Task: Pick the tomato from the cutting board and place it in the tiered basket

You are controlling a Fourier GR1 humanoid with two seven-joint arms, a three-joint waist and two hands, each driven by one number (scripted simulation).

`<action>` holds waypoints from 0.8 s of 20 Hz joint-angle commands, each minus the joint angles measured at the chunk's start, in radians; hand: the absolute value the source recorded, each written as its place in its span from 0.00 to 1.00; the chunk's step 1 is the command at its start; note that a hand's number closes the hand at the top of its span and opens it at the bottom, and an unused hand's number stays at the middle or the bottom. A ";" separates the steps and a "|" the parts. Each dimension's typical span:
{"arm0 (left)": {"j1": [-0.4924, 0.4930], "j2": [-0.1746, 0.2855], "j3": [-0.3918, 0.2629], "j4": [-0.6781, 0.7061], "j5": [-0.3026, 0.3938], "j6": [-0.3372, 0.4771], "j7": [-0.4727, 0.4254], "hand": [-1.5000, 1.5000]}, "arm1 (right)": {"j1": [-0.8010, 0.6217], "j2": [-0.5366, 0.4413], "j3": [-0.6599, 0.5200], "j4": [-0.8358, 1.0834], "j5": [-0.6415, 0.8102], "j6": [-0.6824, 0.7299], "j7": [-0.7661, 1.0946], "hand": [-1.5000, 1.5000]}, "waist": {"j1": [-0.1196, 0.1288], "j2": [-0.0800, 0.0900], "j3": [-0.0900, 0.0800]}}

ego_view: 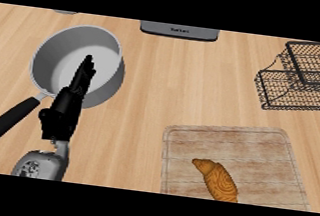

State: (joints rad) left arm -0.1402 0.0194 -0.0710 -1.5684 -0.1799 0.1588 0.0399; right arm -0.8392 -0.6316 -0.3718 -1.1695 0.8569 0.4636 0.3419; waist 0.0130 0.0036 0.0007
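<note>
One robot hand is showing in the head view: the left robot hand (64, 111), coming up from the lower edge at about 7 o'clock on its grey forearm (40, 166). Its fingers (85, 73) are stretching out straight and lying close together, clasping nothing, and pointing toward 12 o'clock. They are lying across the bowl of a grey pan (50, 59); whether they are touching it is not clear. The pan's black handle (1, 128) is running off toward 7 o'clock, just beside the hand.

The cutting board (226, 141) is lying on the table (181, 82) at 5 o'clock. The one thing resting on it is a brown loaf-shaped item (217, 180) with a streaked surface, near the board's lower edge. The wire tiered basket (308, 78) is standing at 2 o'clock, well apart from the board. A grey appliance (180, 30) is sitting at 12 o'clock.
</note>
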 commanded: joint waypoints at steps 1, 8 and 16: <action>0.024 0.008 0.001 -0.048 0.013 -0.013 0.017 0.50 | -0.039 0.020 -0.087 0.086 -0.080 -0.016 0.007 0.00 | 0.001 -0.003 0.000; 0.015 0.011 0.004 0.016 0.010 -0.005 -0.031 0.50 | -0.098 -0.001 -0.220 0.145 -0.178 -0.140 -0.014 0.00 | 0.000 0.000 -0.001; -0.009 -0.019 -0.023 -0.011 -0.025 0.053 0.039 0.50 | 0.008 -0.173 -0.462 0.189 -0.293 -0.149 0.035 0.00 | -0.028 -0.005 0.001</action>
State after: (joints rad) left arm -0.1444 0.0125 -0.0797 -1.5703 -0.1913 0.1827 0.0596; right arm -0.8802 -0.7273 -0.7156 -1.0185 0.6290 0.3135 0.3861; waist -0.0043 -0.0007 0.0006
